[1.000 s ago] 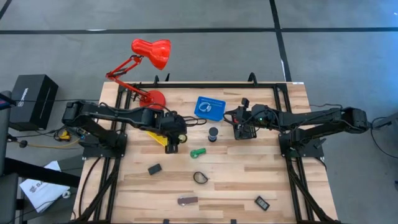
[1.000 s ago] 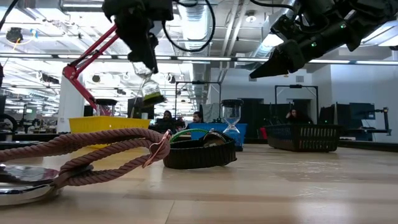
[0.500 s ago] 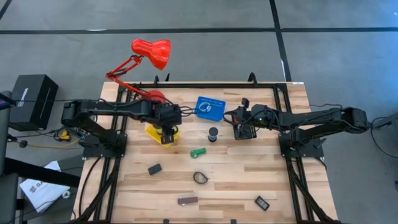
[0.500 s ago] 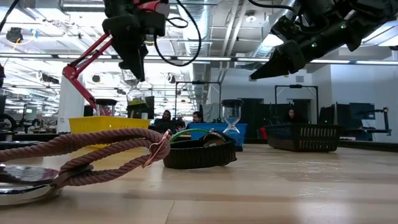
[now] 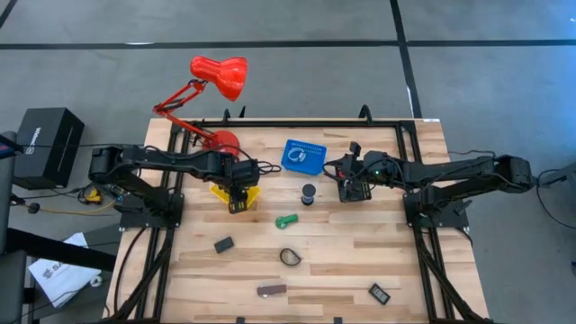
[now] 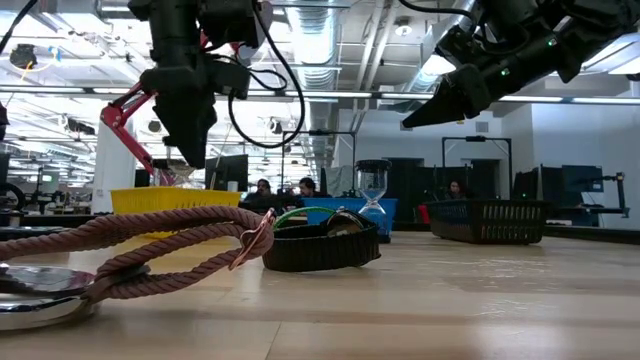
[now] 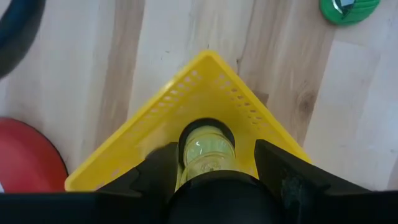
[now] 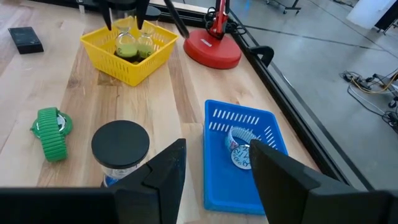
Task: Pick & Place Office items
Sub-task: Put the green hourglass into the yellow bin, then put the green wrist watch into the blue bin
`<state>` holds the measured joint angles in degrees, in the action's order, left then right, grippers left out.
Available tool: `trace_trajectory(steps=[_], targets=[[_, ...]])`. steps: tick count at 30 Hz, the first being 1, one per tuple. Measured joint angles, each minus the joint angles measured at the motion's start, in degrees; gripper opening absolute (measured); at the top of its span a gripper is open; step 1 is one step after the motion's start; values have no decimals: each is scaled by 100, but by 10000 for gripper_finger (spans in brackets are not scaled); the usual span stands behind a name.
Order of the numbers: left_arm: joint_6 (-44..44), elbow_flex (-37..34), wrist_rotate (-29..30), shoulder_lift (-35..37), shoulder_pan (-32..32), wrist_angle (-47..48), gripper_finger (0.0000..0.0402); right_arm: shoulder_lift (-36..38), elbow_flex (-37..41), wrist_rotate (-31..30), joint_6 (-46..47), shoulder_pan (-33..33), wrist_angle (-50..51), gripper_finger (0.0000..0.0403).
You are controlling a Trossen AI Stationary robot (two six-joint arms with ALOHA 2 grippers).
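My left gripper [image 5: 236, 200] points down into the yellow basket [image 7: 205, 65], open. A clear glass piece with yellow-green filling [image 7: 206, 146] stands in the basket between its fingers, also visible in the right wrist view [image 8: 127, 43]. My right gripper [image 8: 217, 177] hovers open and empty high over the table's far right part [image 5: 349, 184]. On the table lie a black-topped hourglass [image 5: 309, 193], a green piece [image 5: 286, 220], a black block [image 5: 223, 244], a black loop [image 5: 290, 257], a brownish bar [image 5: 271, 290] and another black block [image 5: 379, 293].
A blue basket [image 5: 301, 155] holding a small round item [image 8: 239, 149] sits at the far middle. A black basket [image 6: 487, 220] is below the right arm. The red lamp's base [image 5: 225, 142] stands just beyond the yellow basket. A pinkish rope [image 6: 150, 240] lies at the near edge.
My left gripper carried the clear glass piece from over the table's middle toward the left and slightly far, then came down over the yellow basket. The piece, lifted clear a second ago, now sits inside the basket.
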<state>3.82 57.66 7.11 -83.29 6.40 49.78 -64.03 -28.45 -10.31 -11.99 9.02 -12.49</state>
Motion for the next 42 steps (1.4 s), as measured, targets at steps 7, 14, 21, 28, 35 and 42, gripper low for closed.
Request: trace_trajectory(steps=[7,14,21,28,35,42], targets=[[10,-121,4,0,48,-235,225,0,0,0,1,1,0,168],[111,-121,5,0,46,-300,214,0,0,2,1,0,-2,168],[115,-121,7,0,46,-406,193,0,0,1,1,2,0,168],[72,-121,7,0,46,-435,192,0,0,0,1,0,-15,168],[-54,-119,164,1,43,-624,205,0,0,0,1,2,-89,168],[-59,296,191,105,43,-704,226,0,0,0,1,15,-146,168]])
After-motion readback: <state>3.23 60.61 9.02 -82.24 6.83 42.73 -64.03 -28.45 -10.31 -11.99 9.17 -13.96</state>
